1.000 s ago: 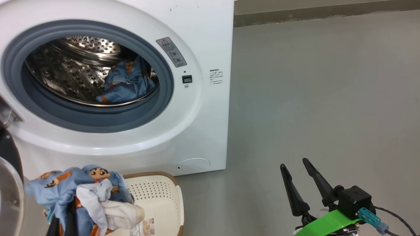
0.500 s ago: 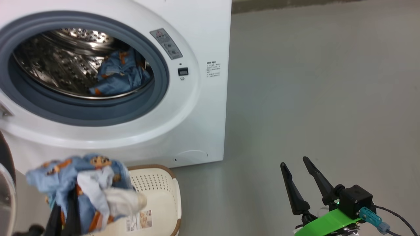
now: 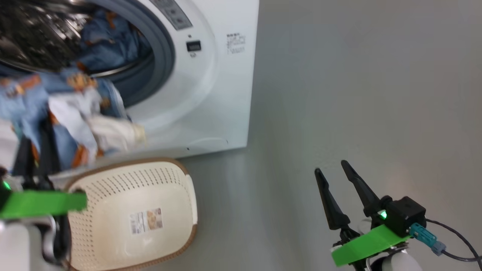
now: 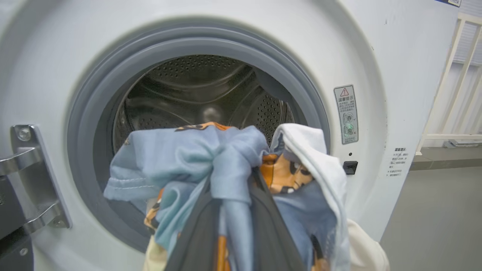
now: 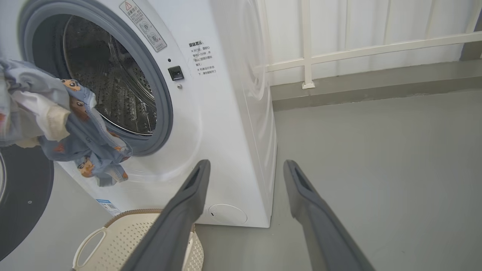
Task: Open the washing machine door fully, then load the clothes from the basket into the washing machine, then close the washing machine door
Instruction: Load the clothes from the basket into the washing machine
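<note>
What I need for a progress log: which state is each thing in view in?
washing machine door: open, swung aside
clothes: one bunch held up before the opening, some already inside
washing machine: open, partly loaded
basket: empty
left fingers: shut on the clothes
right fingers: open, empty
</note>
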You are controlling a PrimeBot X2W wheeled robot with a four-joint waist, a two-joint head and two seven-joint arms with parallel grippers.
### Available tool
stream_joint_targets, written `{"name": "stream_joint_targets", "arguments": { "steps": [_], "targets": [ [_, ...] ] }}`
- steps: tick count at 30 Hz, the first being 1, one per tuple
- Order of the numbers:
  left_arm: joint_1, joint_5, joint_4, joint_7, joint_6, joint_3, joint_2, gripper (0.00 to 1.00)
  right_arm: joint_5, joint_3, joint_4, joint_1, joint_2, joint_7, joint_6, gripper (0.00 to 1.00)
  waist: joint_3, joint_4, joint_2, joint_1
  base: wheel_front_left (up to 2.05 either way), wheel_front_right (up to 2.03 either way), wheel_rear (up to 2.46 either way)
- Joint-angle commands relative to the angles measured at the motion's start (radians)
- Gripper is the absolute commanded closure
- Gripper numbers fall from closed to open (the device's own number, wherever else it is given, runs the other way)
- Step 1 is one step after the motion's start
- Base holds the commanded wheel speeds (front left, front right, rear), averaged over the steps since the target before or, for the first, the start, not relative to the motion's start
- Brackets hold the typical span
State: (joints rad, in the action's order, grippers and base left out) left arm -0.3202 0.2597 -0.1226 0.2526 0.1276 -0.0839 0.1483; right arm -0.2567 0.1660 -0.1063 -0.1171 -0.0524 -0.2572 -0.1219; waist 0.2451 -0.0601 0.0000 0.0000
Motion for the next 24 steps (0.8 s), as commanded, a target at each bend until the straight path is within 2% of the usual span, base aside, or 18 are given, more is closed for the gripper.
{"name": "stream_joint_targets", "arguments": {
  "steps": [1,16,24],
  "targets": [
    [-0.053,0.006,0.014,0.009,0.003,-0.031,0.043,1.0,-0.007,0.032,0.03,-0.029,0.002,-0.005,-0.009,0.0,0.081,-0.028,0.0,0.0,0.0,0.0,0.0],
    [-0.434,0.03,-0.16,0.009,0.003,-0.014,0.215,1.0,-0.028,0.067,0.074,-0.102,0.002,-0.005,-0.009,0.0,0.327,-0.086,0.0,0.0,0.0,0.0,0.0],
    [-0.627,0.052,-0.275,0.009,0.003,0.011,0.275,1.0,-0.035,0.076,0.092,-0.13,0.002,-0.005,-0.009,0.0,0.437,-0.101,0.0,0.0,0.0,0.0,0.0]
  ]
}}
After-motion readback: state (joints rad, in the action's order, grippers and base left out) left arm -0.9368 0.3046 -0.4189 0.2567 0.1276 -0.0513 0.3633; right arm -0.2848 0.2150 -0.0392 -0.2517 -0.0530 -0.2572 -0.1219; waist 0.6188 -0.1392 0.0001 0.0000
